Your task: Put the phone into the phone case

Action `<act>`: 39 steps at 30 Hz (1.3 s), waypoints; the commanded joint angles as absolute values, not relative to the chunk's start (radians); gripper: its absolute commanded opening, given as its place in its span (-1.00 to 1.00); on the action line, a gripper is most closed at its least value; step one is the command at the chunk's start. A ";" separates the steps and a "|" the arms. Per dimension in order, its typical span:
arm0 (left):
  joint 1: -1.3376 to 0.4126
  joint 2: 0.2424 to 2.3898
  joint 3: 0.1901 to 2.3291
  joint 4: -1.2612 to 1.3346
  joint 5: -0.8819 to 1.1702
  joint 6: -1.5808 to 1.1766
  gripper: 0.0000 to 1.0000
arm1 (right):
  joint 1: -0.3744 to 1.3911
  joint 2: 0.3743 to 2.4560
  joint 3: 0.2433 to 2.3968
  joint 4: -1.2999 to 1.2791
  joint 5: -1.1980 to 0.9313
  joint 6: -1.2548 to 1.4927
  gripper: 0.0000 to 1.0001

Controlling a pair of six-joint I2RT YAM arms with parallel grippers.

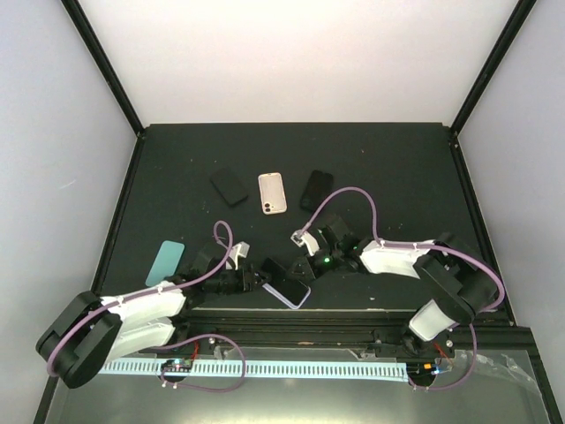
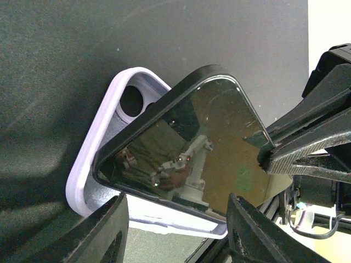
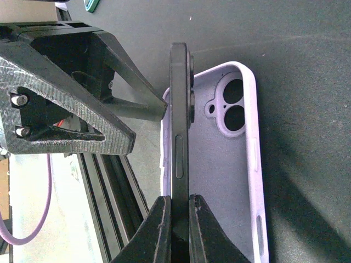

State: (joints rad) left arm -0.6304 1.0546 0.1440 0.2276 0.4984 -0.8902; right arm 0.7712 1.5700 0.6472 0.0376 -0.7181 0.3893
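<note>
A lilac phone case (image 2: 90, 159) lies open side up on the dark table near its front edge. A black phone (image 2: 192, 131) stands tilted over it, one long edge down in the case and the other raised. My right gripper (image 3: 180, 200) is shut on the phone's raised long edge; the phone (image 3: 179, 126) shows edge-on beside the case (image 3: 230, 181). My left gripper (image 2: 176, 211) is open, its fingers either side of the near edges of phone and case. In the top view the left gripper (image 1: 256, 278) and the right gripper (image 1: 305, 263) meet at the phone (image 1: 275, 269) and case (image 1: 298, 294).
A teal case (image 1: 165, 262) lies behind the left arm. A black case (image 1: 229, 186), a pink-white case (image 1: 272, 193) and another black item (image 1: 316, 190) lie in a row further back. The table's front rail (image 1: 309, 331) runs just in front of the lilac case.
</note>
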 commanded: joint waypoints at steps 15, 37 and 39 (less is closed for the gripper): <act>-0.646 0.878 0.104 0.049 0.443 -0.890 0.14 | 0.770 1.652 0.649 0.097 -0.744 0.340 -0.96; -0.723 1.006 0.127 0.099 0.389 -0.950 0.16 | 0.761 1.712 0.664 0.103 -0.732 0.369 -0.96; -0.734 1.025 0.106 0.155 0.389 -0.982 0.16 | 0.760 1.727 0.669 0.100 -0.738 0.364 -0.96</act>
